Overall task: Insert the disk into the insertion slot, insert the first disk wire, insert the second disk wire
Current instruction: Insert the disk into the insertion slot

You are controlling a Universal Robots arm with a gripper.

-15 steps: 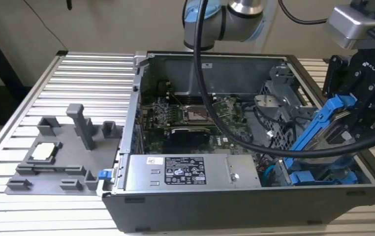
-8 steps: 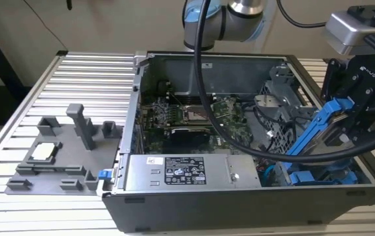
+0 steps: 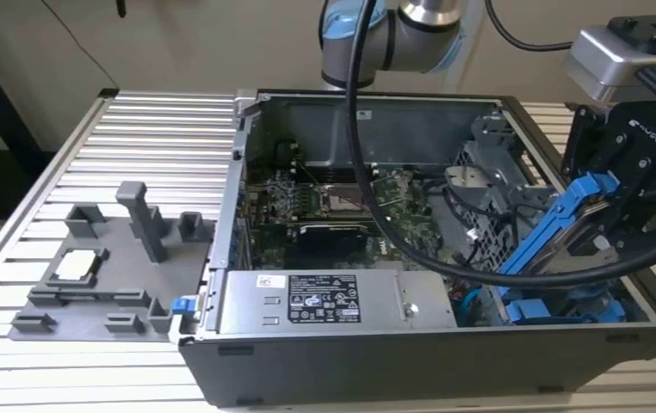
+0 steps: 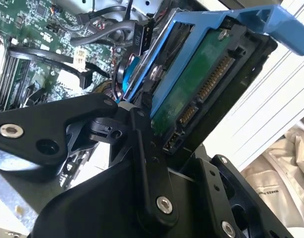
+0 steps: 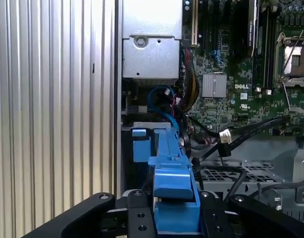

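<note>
Holding the disk (image 3: 560, 231) tilted over the insertion slot (image 3: 567, 310), lower right of the exterior view.

The gripper (image 5: 174, 218) has its fingers (image 5: 137, 218) clenched on the disk's blue carrier frame. In the exterior view the disk's long axis runs steeply from upper right down to lower left. Its lower end points at the slot's blue rails inside the open computer case (image 3: 420, 366); whether it touches them cannot be told. The second wrist view shows the disk's green circuit board and connector edge. The first wrist view shows the carrier edge-on between the fingers, with the motherboard (image 5: 241, 84) and the grey power-supply box (image 5: 152, 49) beyond. The case stands on a ribbed aluminium bench (image 3: 64, 172), with a grey fixture tray (image 3: 98, 275) at the exterior view's left and a beige wall (image 3: 190, 43) behind.
</note>
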